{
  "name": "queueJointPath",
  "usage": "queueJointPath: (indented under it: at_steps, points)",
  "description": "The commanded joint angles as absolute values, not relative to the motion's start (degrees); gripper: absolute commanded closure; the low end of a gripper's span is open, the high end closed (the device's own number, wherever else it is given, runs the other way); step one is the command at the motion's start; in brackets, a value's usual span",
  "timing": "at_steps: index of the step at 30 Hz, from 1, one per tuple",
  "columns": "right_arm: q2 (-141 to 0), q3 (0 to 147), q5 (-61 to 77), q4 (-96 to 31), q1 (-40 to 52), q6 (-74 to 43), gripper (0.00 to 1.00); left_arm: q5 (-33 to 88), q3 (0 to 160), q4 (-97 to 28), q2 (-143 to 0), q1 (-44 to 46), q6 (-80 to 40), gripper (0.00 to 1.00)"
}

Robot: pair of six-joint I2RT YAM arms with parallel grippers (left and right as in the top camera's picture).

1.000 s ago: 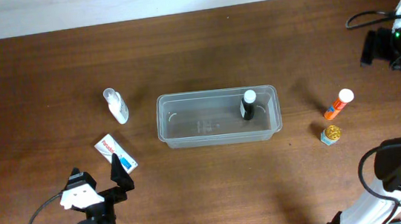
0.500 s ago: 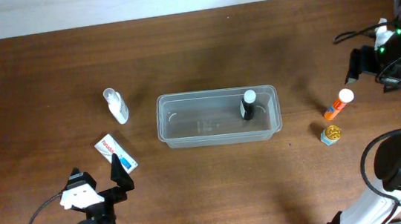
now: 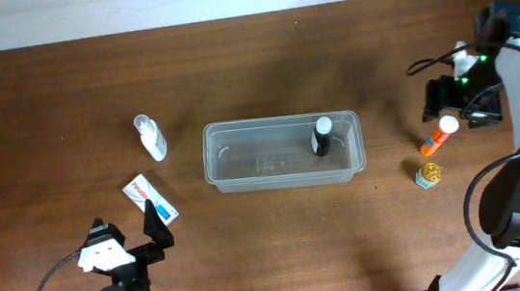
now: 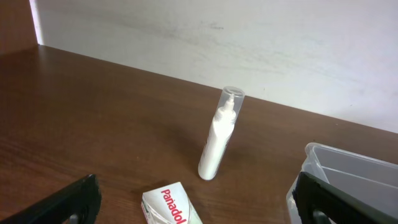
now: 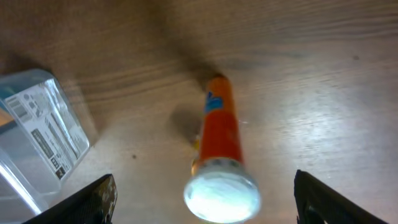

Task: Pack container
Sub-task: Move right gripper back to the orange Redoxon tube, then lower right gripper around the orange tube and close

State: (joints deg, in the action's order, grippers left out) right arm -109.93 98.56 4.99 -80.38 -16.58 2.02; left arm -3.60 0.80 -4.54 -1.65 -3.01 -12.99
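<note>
Reach for the orange tube (image 5: 221,140): your right claw (image 3: 457,105) hangs over it on the table's right side, jaws spread wide and holding nothing, one finger on either side of the white cap in the wrist view. The tube stands near upright, its long axis pointing up at the claw, so a straight drop looks the likely approach. The clear container (image 3: 242,162) sits mid-table, well apart from the tube, with a black bottle (image 3: 320,139) standing inside. Your left claw (image 3: 126,227), fully open and empty, sits near the medicine box (image 3: 149,198), much farther from the tube.
</note>
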Motion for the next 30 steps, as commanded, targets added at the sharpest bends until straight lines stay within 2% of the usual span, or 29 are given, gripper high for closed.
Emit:
queueJointPath:
  at_steps: [1,5,13,16,25,30]
  points:
    - [-110.10,96.14,2.42,-78.72,-15.70,2.79,0.17,-3.20,0.54,-4.58,-1.67,-3.03,-11.92,0.01]
    - [-110.10,94.02,1.67,-76.86,-15.81,2.81,0.18,-3.20,0.54,-4.58,-1.67,-3.03,-11.92,0.00]
    - [-110.10,89.52,1.67,-73.63,-15.81,2.81,0.25,-3.18,0.54,-4.58,-1.67,-3.03,-11.92,0.00]
    - [-110.10,89.36,1.41,-73.14,-15.81,2.81,0.31,-3.20,0.54,-4.58,-1.67,-3.03,-11.92,0.00]
    - [-110.08,89.54,-2.42,-73.01,-15.81,3.07,0.40,-3.20,0.54,-4.58,-1.67,-3.03,-11.92,0.01]
    - [-110.08,89.69,-2.42,-73.03,-15.81,3.05,0.50,-3.20,0.54,-4.58,-1.67,-3.03,-11.92,0.01]
